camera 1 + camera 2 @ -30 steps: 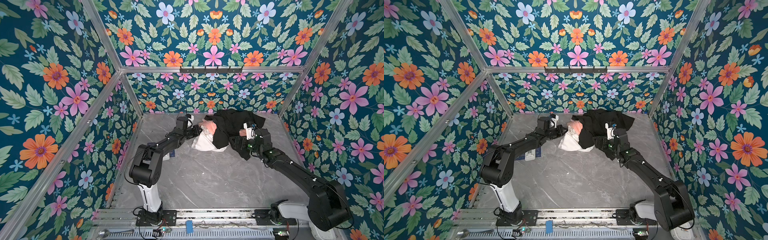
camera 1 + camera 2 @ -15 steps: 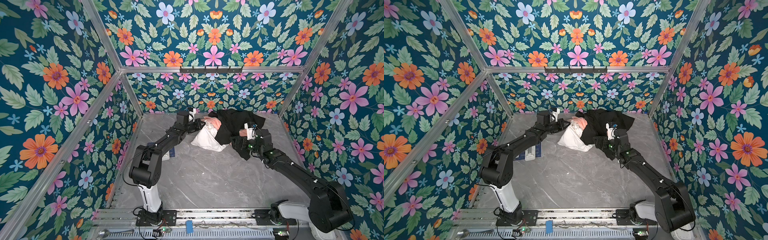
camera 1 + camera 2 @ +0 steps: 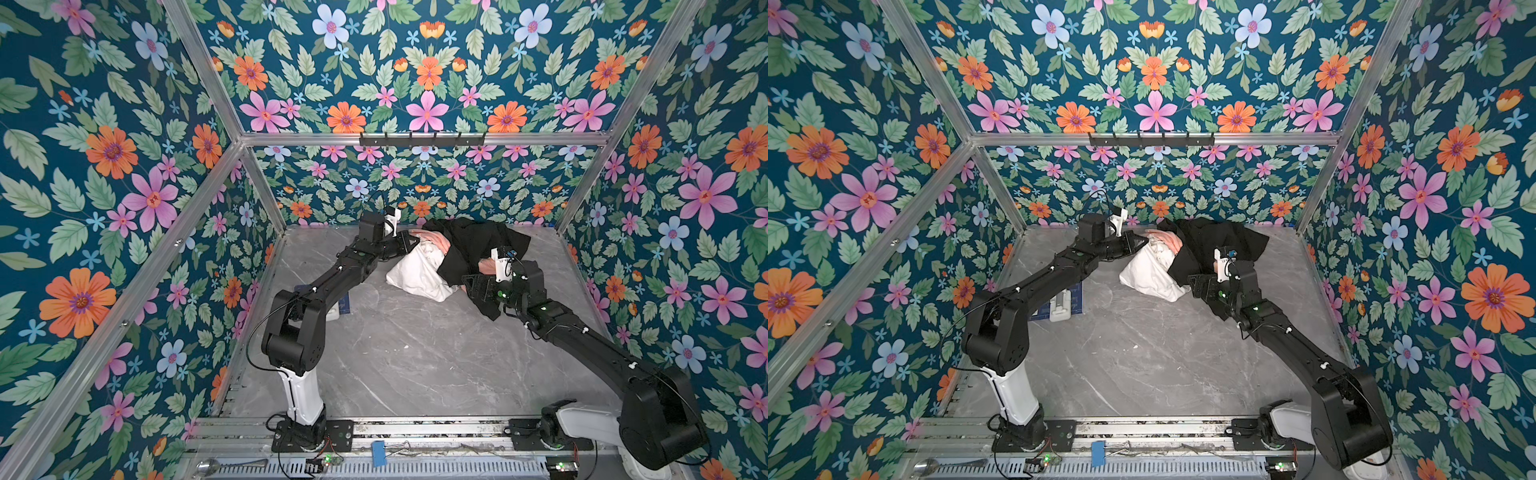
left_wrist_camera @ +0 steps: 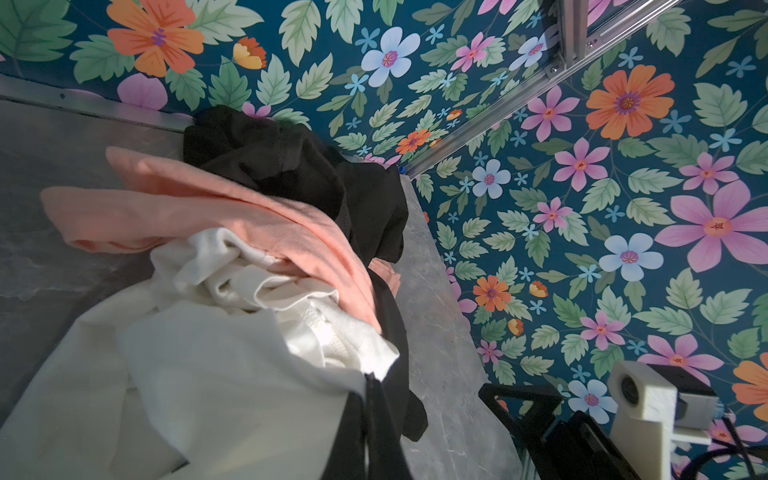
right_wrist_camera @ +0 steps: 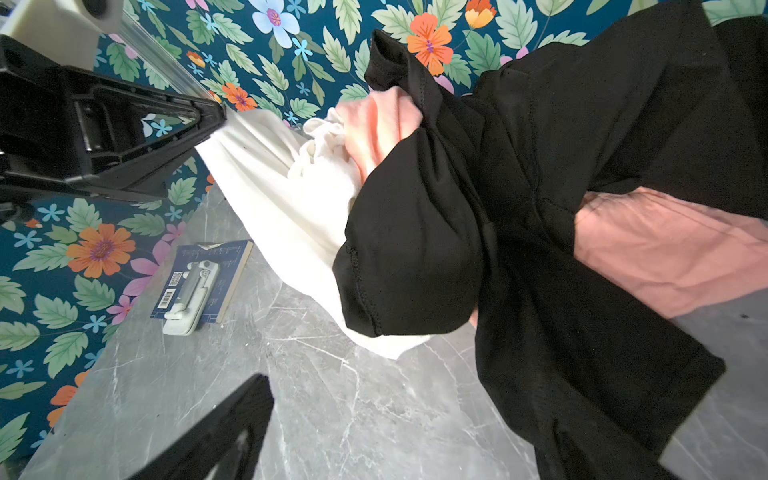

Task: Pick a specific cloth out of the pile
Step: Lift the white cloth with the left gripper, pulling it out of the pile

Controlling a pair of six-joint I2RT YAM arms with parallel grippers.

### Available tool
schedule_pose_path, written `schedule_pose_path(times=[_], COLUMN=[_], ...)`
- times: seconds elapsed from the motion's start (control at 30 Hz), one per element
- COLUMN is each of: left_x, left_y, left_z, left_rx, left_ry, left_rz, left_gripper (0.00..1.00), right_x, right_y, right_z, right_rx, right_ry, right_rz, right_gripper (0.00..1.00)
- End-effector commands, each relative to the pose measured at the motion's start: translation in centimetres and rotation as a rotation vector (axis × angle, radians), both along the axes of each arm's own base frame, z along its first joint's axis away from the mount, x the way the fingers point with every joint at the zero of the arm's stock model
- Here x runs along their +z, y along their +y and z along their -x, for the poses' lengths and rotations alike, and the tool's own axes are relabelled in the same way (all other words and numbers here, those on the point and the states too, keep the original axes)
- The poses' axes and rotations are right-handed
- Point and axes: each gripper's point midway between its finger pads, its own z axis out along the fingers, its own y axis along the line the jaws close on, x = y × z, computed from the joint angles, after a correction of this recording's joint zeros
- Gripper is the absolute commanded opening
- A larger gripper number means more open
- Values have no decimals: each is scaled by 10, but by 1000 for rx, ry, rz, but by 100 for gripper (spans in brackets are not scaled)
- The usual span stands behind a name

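While a dark blue book (image 5: pixel 227 272) with a white object on it is lying flat on the grey marbled worktop (image 3: pixel 407 357) beside the left arm, the right hand (image 3: pixel 471 286) is hovering farther in with its jaws spread wide, gripping nothing. It is sitting at the trailing flap of the black garment (image 3: pixel 478 245), though whether it is touching the fabric cannot be told. Just beyond, the cloth (image 3: pixel 415 274), plain white, is sagging onto the worktop, one side tucking under the black garment. Its upper edge is stretching taut to the left hand (image 3: pixel 415 240), which is pinching it closed. Behind, the peach-pink shirt (image 3: pixel 432 241) is lying over the cloth's bunched top, and the pile (image 3: pixel 465 239) is resting against the floral back wall (image 3: pixel 415 195).
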Motion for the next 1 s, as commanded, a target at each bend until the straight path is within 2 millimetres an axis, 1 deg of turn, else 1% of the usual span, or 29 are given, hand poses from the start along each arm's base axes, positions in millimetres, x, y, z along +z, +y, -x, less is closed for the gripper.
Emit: schedule_pose_path(times=[0.0,0.3,0.57,0.97], left_x=[15,30,40,72], left_y=[-5,-16,-19,-23], left_z=[1,2,2,3], left_rx=[-20,-38,-44,-62], left_ry=[-51,-73,-85,-135], left_rz=[15,28,34,62], left_gripper=[0,0,0,0], right_x=[7,10,14,18], right_y=[-1,-2,-2,-1], right_z=[-2,-2,-1,-3], right_rx=[-13,-13,-6,-3], right_ry=[-29,-40,-50,-60], right_rz=[-8,-10,2,6], right_gripper=[99,99,99,99])
